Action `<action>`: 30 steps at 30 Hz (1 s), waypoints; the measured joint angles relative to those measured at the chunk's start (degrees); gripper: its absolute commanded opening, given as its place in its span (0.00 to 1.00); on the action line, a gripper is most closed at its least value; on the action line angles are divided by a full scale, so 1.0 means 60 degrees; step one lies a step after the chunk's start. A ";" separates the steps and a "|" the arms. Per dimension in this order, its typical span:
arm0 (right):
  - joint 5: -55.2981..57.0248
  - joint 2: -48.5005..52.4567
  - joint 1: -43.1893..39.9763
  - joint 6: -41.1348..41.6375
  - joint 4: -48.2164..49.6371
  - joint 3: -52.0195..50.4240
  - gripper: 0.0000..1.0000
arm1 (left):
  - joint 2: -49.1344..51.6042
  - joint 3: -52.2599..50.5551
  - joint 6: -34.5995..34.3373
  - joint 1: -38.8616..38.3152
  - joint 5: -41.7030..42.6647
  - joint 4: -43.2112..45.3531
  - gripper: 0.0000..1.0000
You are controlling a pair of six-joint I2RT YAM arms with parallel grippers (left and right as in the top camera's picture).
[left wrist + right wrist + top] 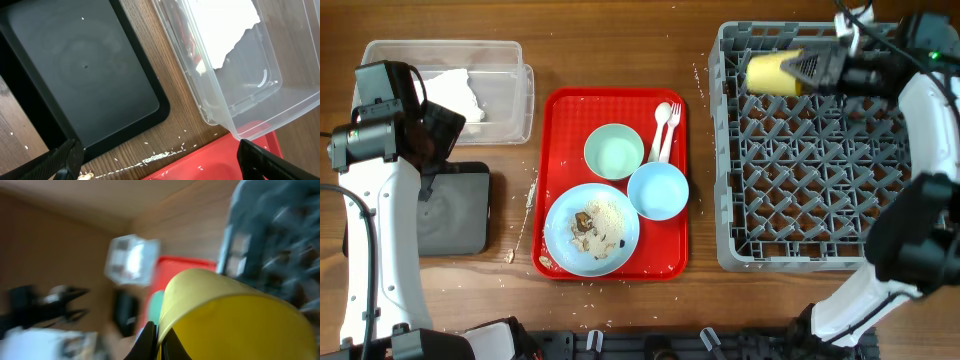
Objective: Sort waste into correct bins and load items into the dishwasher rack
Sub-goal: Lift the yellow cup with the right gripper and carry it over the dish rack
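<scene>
table [610, 40] wood | tub [260, 115] clear glossy plastic | black tray [85, 75] matt (smooth) | yellow cup [770, 73] smooth

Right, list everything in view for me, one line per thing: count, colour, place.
clear tub: one, transparent, table's far-left corner
napkin: one crumpled wad, white, inside the clear tub
black tray: one, black, beside the clear tub, towards the robot
red tray: one, red, table centre
green bowl: one, pale green, on the red tray
blue bowl: one, light blue, on the red tray
plate: one, light blue, on the red tray
food scraps: brown with pale crumbs, on the plate
spoon and fork: one each, white, on the red tray
rack: one, grey, right side
yellow cup: one, yellow, held over the rack
left gripper: open, above the black tray's edge
right gripper: shut on the yellow cup
</scene>
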 measured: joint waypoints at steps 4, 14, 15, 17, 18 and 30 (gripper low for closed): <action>-0.1432 0.0430 0.0040 -0.0302 0.0011 -0.1137 0.04 | 0.0000 0.0000 0.0000 0.0000 0.0000 0.0004 1.00; -0.0874 0.0430 -0.0229 -0.0149 0.0044 -0.1745 0.17 | 0.0000 0.0000 0.0000 0.0000 0.0000 0.0004 1.00; -0.0743 0.0430 -0.0233 -0.0117 0.0062 -0.1745 0.19 | 0.0000 0.0000 0.0000 0.0000 0.0000 0.0004 1.00; -0.0488 0.0430 -0.0233 0.0044 0.0076 -0.1745 0.21 | 0.0000 0.0000 0.0000 0.0000 0.0004 0.0004 1.00; -0.0415 0.0430 -0.0233 0.0109 0.0124 -0.1745 0.21 | 0.0000 0.0000 0.0000 0.0000 0.0000 0.0004 1.00; 0.2867 -0.0448 -0.0823 0.2069 0.0197 -0.1741 0.25 | 0.0000 0.0000 0.0000 0.0000 0.0000 0.0004 1.00</action>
